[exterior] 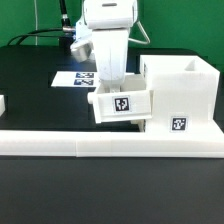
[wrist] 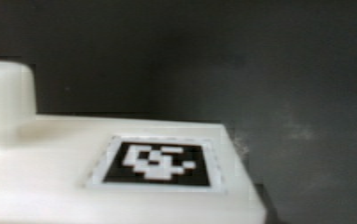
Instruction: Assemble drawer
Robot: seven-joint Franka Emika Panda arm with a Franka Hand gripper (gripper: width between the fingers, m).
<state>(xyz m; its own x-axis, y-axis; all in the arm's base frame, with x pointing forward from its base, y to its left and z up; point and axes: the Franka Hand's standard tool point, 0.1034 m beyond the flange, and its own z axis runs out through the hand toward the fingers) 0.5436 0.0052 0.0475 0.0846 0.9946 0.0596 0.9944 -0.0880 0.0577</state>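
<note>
The box hangs tilted in the centre of the exterior view, just beside the open casing, which stands on the table at the exterior view's right. The end effector comes down onto the box's upper edge. Its fingertips are hidden there, so the grip is a judgement: it seems clamped on one thin wall, since the box sits askew and looks clear of the table.

Both parts look like rigid, light, hollow white plastic — smooth, so probably slippery under the pads. A pinch across one wall holds the box, but off-centre, which would explain the tilt. A hold nearer the middle of the wall should let it hang level for sliding in. The wrist view shows only a tagged white face close up — probably the box.
</note>
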